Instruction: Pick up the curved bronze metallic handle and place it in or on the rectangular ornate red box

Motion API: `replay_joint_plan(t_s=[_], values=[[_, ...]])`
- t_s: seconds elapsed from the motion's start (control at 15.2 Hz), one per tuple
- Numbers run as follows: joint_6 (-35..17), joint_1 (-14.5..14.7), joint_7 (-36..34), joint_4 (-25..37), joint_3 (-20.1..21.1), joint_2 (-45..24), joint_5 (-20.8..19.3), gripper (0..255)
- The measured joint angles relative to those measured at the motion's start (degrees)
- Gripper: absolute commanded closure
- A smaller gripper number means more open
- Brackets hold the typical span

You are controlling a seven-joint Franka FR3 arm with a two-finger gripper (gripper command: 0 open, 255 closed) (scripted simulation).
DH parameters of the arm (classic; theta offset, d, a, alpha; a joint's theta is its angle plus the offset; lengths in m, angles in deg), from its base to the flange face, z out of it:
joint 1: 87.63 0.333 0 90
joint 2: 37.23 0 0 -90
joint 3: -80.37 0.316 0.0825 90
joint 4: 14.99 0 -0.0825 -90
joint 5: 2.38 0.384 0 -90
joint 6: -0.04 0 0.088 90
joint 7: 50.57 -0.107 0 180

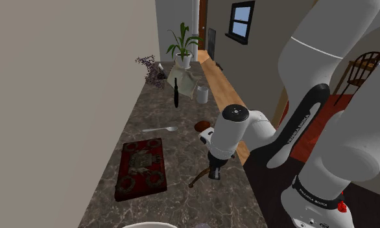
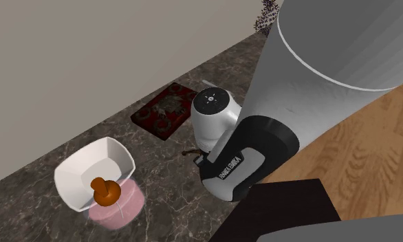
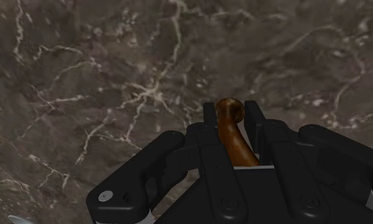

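- Stretching from the bottom edge of the shoulder view up toward its top middle, a dark veined counter (image 1: 156,116) runs along a plain wall
- The white arm (image 1: 351,129) takes up the right side of that view and bends down to the counter's near edge, at the lower middle of the frame
- The red box (image 1: 142,167), flat and patterned, lies on the counter at lower left of the middle, well apart from the gripper
- A white bowl (image 2: 121,152) sits at the lower left of the second exterior view, beside a pink round thing (image 2: 121,210) with an orange lump (image 2: 105,191) on it
- A potted plant (image 1: 182,45), a dark bottle (image 1: 175,94) and a white cup (image 1: 202,94) stand at the counter's far end, top middle
- The black gripper (image 1: 214,171) points down, its fingers clamped on the handle
- The brown curved handle (image 3: 233,130) sits between the fingers; its free end slants toward the counter, just below and left of the gripper in the shoulder view
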Motion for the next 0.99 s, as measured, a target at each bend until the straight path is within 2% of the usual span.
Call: replay_joint_plan(t_s=[0.26, 0.33, 0.59, 0.99], values=[[0.0, 0.0, 0.0, 0.0, 0.0, 0.0, 0.0, 255], [0.3, 0.9, 1.2, -0.2, -0.5, 0.6, 1.6, 255], [3.9, 8.0, 9.7, -1.2, -4.9, 5.5, 12.5, 255], [11.1, 15.1, 16.0, -1.4, -9.5, 12.9, 20.8, 255]])
